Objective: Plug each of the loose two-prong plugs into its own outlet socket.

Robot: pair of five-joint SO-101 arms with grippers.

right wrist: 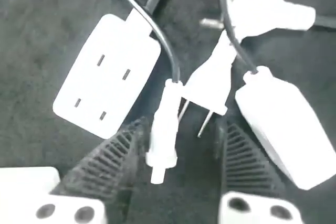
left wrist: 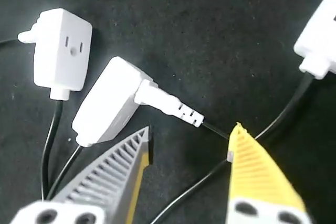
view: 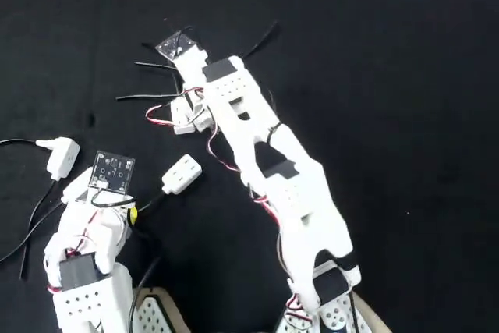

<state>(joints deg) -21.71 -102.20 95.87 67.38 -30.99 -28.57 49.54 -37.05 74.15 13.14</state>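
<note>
— Where is the two-prong plug (right wrist: 210, 85)?
— It lies on the table (view: 405, 76), in its left half, between a flat socket (right wrist: 107, 82) and a long socket (right wrist: 286, 129). My right gripper (right wrist: 181, 127) hangs just above it, fingers spread, holding nothing.
— And the left gripper (left wrist: 191, 129)?
— Also released, toward the left edge, over a small socket (left wrist: 105, 106) that seems to have a white plug (left wrist: 165, 103) seated.
— So which step?
— The grasp, I think. I must close on the plug body, not on the cord end (right wrist: 164, 129) beside it.
</note>
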